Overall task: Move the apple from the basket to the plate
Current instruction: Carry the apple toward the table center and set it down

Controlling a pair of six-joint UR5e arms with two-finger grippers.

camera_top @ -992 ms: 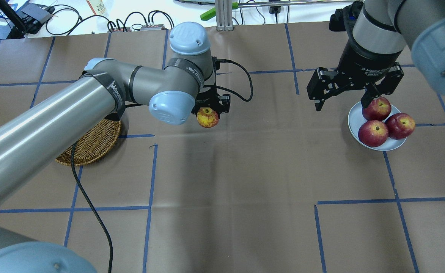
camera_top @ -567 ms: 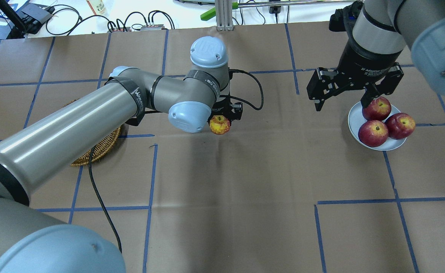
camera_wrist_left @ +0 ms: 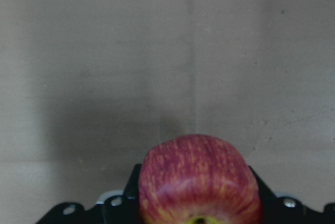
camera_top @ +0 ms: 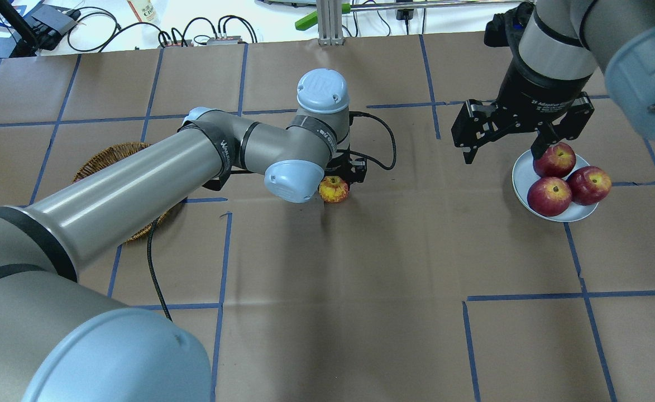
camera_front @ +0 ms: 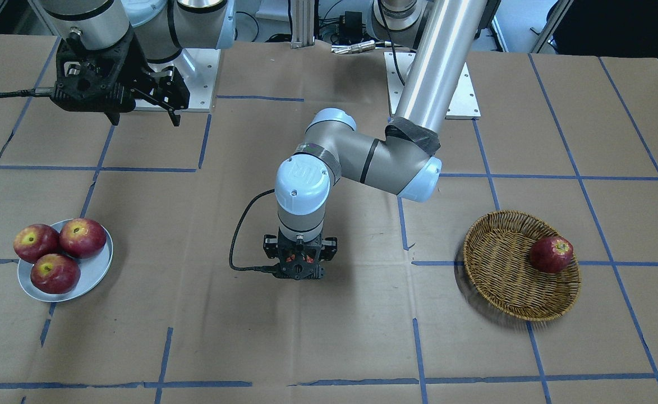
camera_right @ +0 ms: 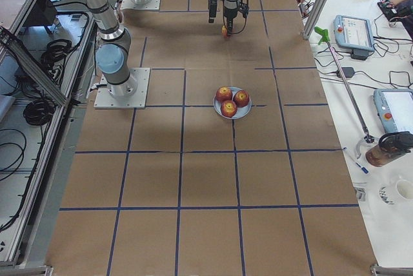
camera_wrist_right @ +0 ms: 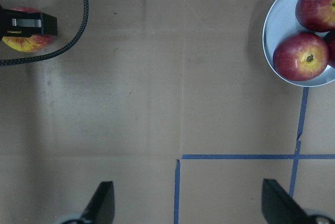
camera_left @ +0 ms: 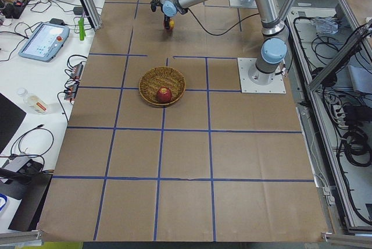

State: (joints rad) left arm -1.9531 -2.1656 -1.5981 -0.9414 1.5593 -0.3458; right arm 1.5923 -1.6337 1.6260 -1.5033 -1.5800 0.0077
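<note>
overhead view of a brown paper worktop point(camera_top: 361, 307) marked off with blue tape. my left arm point(camera_top: 137, 178) reaches to the middle. its jaws point straight down and pinch the apple point(camera_top: 333, 189), streaky orange-red with a yellow top. the wrist view shows the apple gripped on both sides, with bare paper beneath it. whether it is touching the paper or held just above it, i cannot tell.

the relation that matters: the plate point(camera_top: 521, 180) lies at 3 o'clock from the apple, well apart. the basket point(camera_top: 109, 159) is behind at 9 o'clock, with one dark apple point(camera_front: 551, 254) left in it.

three red apples point(camera_top: 550, 195) crowd the plate, leaving bare rim mainly on its 9 o'clock side, the side facing the apple.

my right arm point(camera_top: 550, 50) is the nearer one to the plate. its jaws are spread wide and empty, hanging high above the table, clear of the plate. i judge they sit in the left arm's path, so a hand-over or a careful approach from 9 o'clock is needed.
</note>
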